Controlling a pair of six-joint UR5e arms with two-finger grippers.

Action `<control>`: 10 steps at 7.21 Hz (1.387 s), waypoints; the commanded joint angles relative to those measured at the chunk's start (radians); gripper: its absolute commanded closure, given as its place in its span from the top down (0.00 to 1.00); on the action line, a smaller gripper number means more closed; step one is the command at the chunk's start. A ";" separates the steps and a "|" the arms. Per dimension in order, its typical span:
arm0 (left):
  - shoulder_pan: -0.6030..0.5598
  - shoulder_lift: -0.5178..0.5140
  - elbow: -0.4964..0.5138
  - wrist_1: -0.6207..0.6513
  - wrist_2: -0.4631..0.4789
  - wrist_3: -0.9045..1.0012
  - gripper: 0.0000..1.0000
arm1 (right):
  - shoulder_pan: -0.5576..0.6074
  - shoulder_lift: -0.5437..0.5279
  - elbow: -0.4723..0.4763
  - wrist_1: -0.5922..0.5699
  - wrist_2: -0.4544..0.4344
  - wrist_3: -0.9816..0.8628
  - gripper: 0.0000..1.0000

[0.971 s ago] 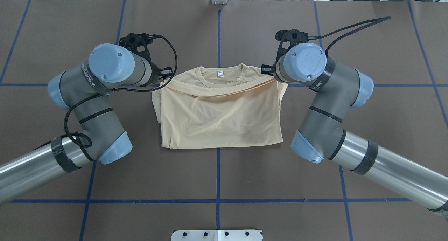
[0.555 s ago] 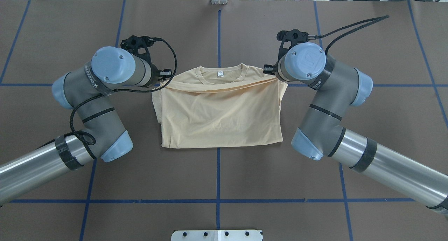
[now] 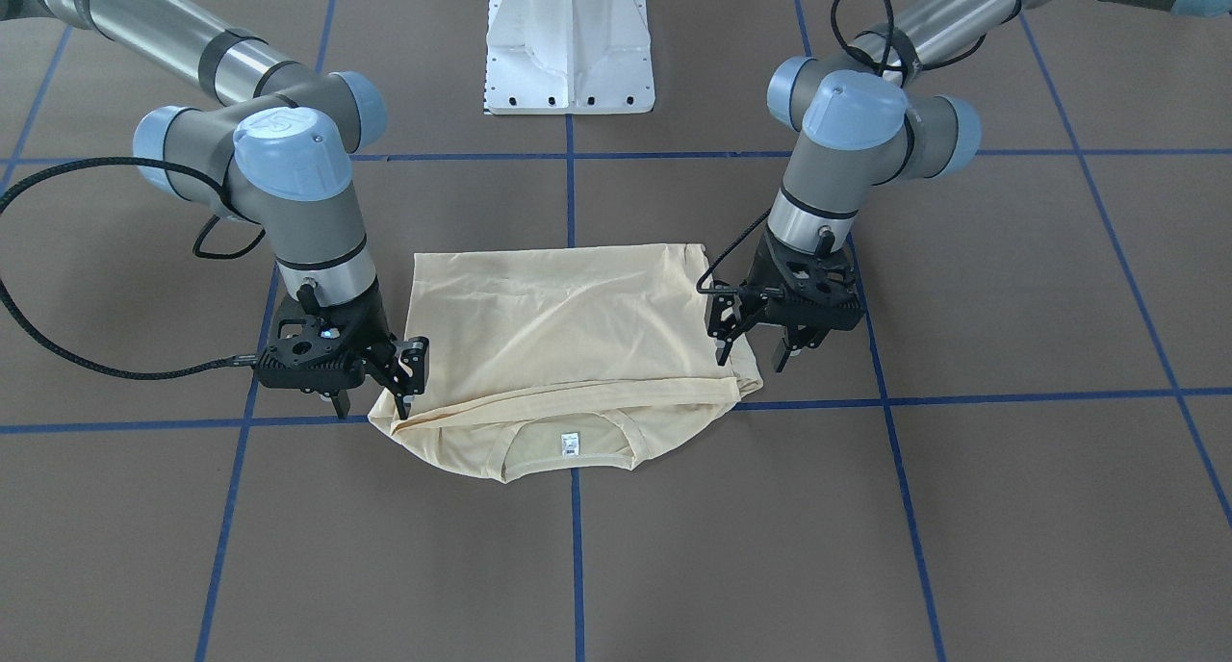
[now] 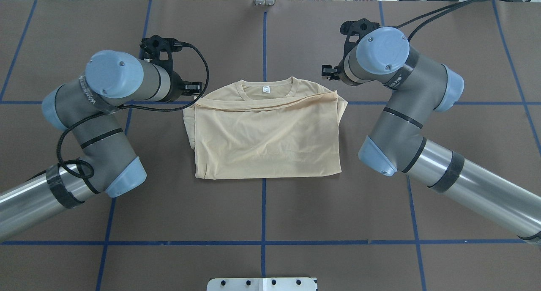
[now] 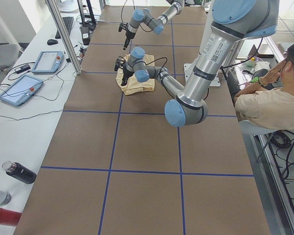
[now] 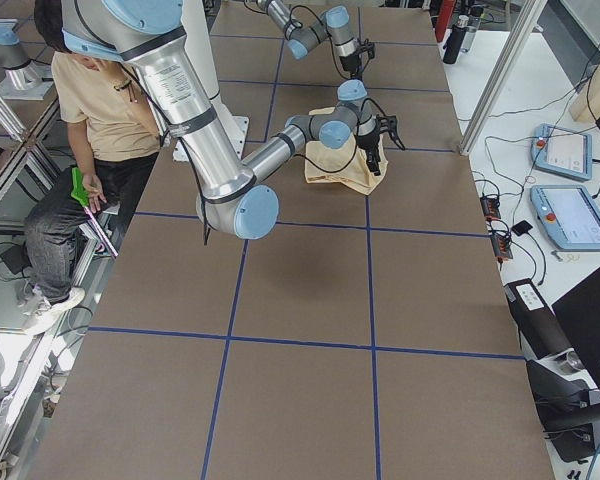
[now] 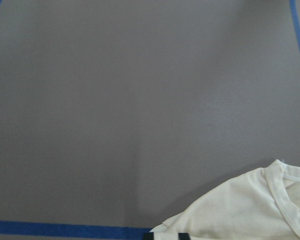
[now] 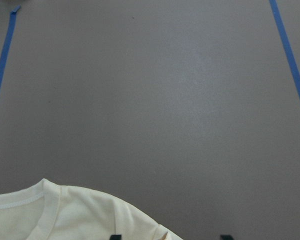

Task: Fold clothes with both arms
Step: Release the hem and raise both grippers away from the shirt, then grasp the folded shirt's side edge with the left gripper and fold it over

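Note:
The pale yellow shirt [image 3: 558,335] [image 4: 266,134] lies on the brown table cover, its lower half folded up over its chest. The collar and small white neck label [image 3: 570,443] [image 4: 266,88] still show past the folded edge. My left gripper [image 3: 753,359] hangs open just off the shirt's shoulder corner, fingers pointing down. My right gripper [image 3: 371,404] is open at the opposite shoulder corner, one finger [image 3: 405,393] above the cloth edge. The wrist views show only a shoulder piece of the shirt [image 7: 240,210] [image 8: 65,215] at their bottom edge. The print is hidden.
The white pedestal base [image 3: 570,56] [image 4: 262,284] stands on my side of the table. Blue tape lines [image 4: 263,206] cross the cover. A seated person [image 5: 274,103] [image 6: 90,110] is beside the base. Tablets [image 5: 19,90] and bottles [image 5: 19,172] lie on a side bench.
Both grippers have let go of the folded edge, which now rests flat below the collar. The right wrist drew slightly away from the shirt; the left arm tilted slightly outward.

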 commanded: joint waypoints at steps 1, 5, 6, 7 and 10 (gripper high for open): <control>0.016 0.125 -0.162 -0.005 -0.035 -0.008 1.00 | 0.011 -0.011 0.008 0.002 0.032 -0.034 1.00; 0.258 0.133 -0.149 -0.005 0.095 -0.219 0.97 | 0.011 -0.035 0.042 0.002 0.026 -0.019 1.00; 0.272 0.133 -0.137 -0.005 0.106 -0.229 0.88 | 0.011 -0.037 0.043 0.002 0.026 -0.018 1.00; 0.277 0.127 -0.120 -0.005 0.106 -0.229 0.76 | 0.011 -0.039 0.048 0.002 0.026 -0.018 1.00; 0.286 0.118 -0.099 -0.008 0.106 -0.230 0.44 | 0.011 -0.039 0.048 0.002 0.024 -0.018 1.00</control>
